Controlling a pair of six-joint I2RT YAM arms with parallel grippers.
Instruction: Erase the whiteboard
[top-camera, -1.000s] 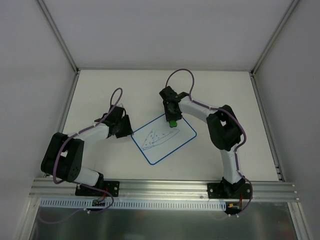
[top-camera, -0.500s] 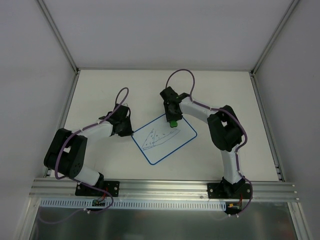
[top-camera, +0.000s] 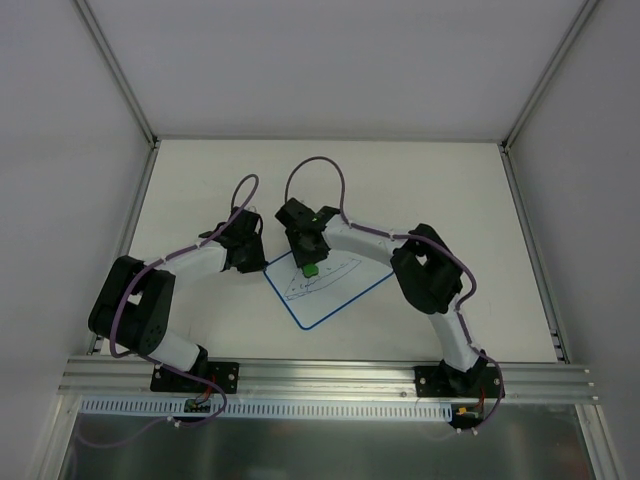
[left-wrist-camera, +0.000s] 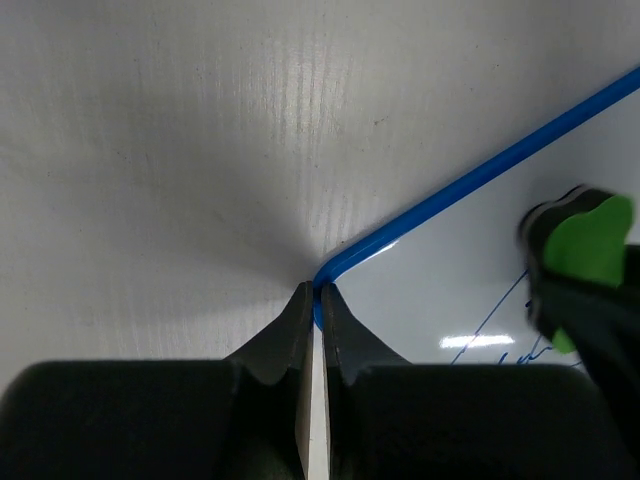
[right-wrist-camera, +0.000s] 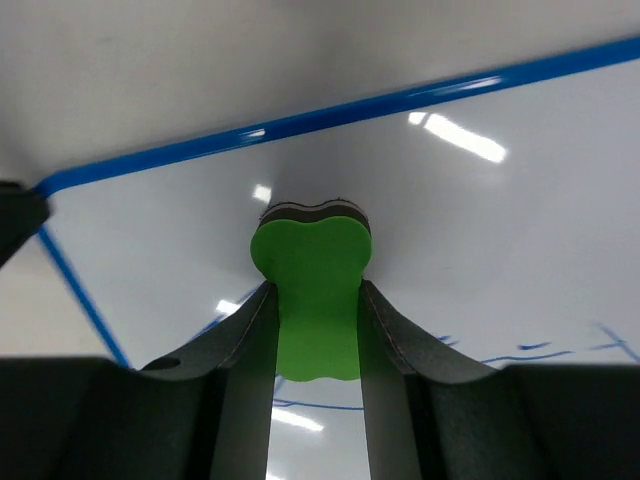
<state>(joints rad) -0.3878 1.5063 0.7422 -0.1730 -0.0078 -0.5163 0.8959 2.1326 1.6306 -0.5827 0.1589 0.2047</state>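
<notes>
Left end effector (left-wrist-camera: 314, 300) pinches whiteboard (left-wrist-camera: 440, 285) corner; right end effector (right-wrist-camera: 313, 292) clamps green eraser (right-wrist-camera: 311, 250), pressed onto it.

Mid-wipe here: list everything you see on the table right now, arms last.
whiteboard: one, white with blue rim, mid-table, turned corner-on.
scribbles: one patch, dark lines, on the whiteboard's left part.
eraser: one, green, on the whiteboard, held between the right fingers.
table: one, white.
left gripper: one, black, pinching the whiteboard's left corner rim.
right gripper: one, black, shut on the eraser.
</notes>
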